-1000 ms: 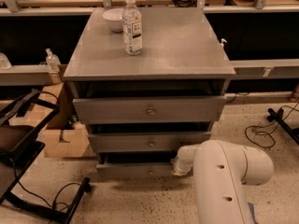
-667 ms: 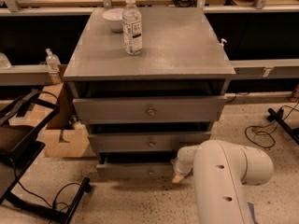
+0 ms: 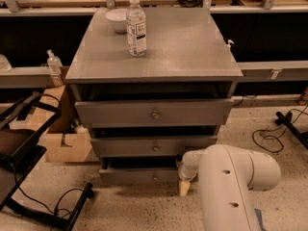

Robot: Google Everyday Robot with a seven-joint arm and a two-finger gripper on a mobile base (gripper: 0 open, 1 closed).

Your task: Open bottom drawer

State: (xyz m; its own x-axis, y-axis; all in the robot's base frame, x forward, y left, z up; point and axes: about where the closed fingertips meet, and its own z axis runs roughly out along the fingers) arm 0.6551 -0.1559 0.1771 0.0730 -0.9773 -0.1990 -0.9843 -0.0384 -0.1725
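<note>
Three grey drawers (image 3: 154, 113) stand ajar, insides too dark to see. We find the tool (image 3: 185, 186) at the bottom drawer (image 3: 139, 176)'s right end; its grip, we cannot tell.

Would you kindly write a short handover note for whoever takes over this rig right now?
Hand: low by the floor, at the right end of the bottom drawer front, right of its knob.
Drawer: lowest of three, at most barely out.
Done: the hand is at drawer level.
Left: get hold of the front and pull the drawer out, gently, since a bottle and a bowl stand on top.
</note>
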